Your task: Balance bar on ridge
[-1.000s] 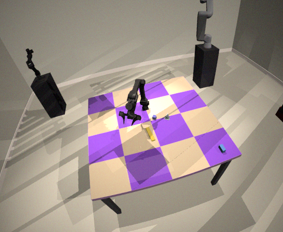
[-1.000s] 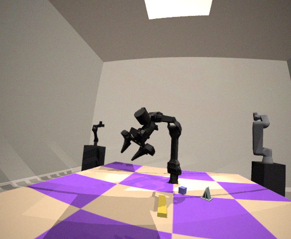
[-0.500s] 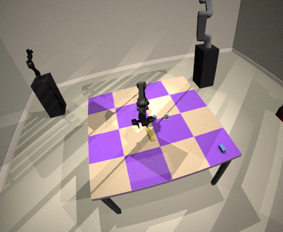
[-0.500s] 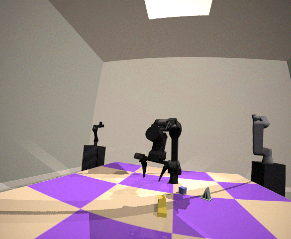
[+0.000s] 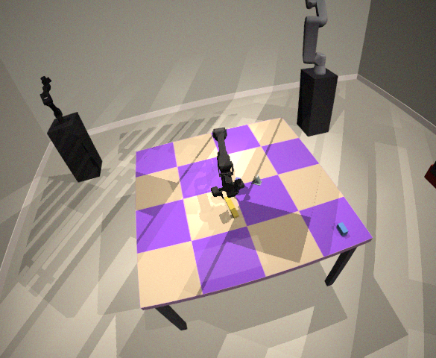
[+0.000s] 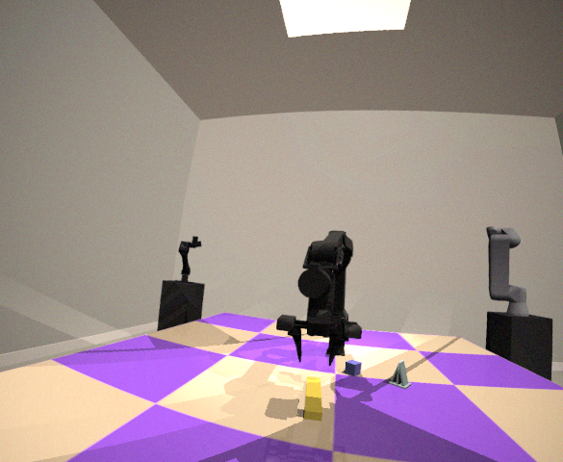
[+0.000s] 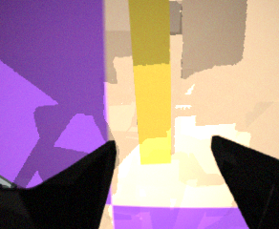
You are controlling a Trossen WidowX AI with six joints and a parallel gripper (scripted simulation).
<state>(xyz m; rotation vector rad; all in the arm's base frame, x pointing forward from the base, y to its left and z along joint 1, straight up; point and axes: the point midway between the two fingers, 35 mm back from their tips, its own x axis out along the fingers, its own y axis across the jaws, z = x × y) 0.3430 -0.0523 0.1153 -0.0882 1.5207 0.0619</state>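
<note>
The yellow bar (image 5: 232,208) (image 6: 313,399) (image 7: 152,95) lies flat on the chequered table, on a tan square. The grey-green ridge (image 5: 256,180) (image 6: 399,375) stands apart from the bar, on its right in the top and exterior views. A corner of it shows at the left edge of the wrist view. My gripper (image 5: 227,189) (image 6: 315,363) (image 7: 162,144) is open and empty, pointing down above the table by the bar's end nearer the arm's base. In the wrist view that end lies between the fingertips in line of sight, with a gap on both sides.
A small dark-blue cube (image 6: 352,368) sits between the arm and the ridge; the arm mostly hides it in the top view. A light-blue block (image 5: 342,229) lies near the table's right corner. Two other arms stand on dark pedestals (image 5: 75,148) (image 5: 316,101) beyond the table.
</note>
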